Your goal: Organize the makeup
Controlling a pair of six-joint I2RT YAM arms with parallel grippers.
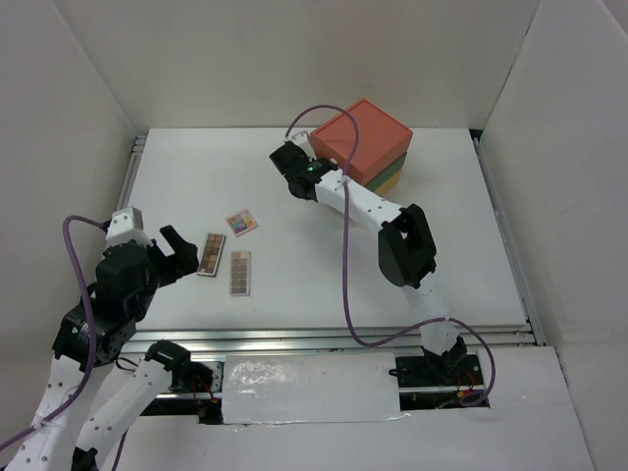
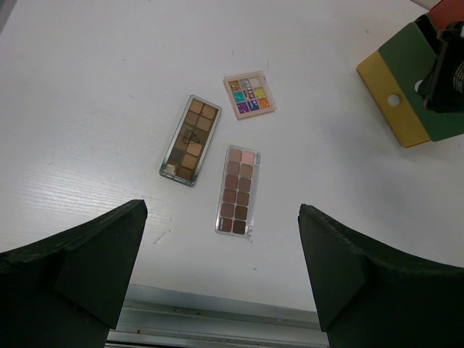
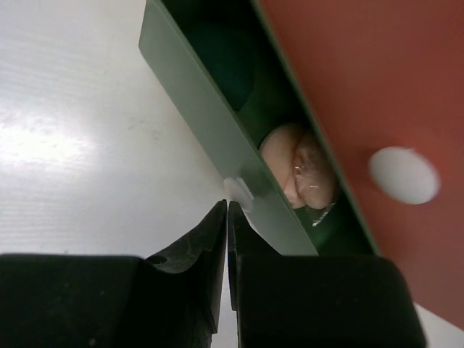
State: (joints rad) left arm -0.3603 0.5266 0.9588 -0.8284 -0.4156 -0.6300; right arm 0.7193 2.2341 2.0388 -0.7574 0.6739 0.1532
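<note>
Two narrow brown eyeshadow palettes, a tan one (image 1: 211,254) (image 2: 191,140) and a rosier one (image 1: 240,273) (image 2: 238,190), lie flat on the white table with the small square multicolour palette (image 1: 241,222) (image 2: 249,95) just beyond them. My left gripper (image 1: 163,257) (image 2: 221,243) is open and empty, above the table near them. My right gripper (image 1: 287,162) (image 3: 228,206) is shut, its tip at the white tab (image 3: 239,190) on the green drawer's front (image 3: 210,130). The drawer stands ajar with pink makeup sponges and a dark-green compact (image 3: 225,58) inside. No tubes are in view.
The stacked drawer box, with orange top (image 1: 361,137) (image 3: 377,94), green middle and yellow bottom (image 2: 395,98), stands at the back of the table. White walls enclose the table. A metal rail (image 2: 217,319) runs along the near edge.
</note>
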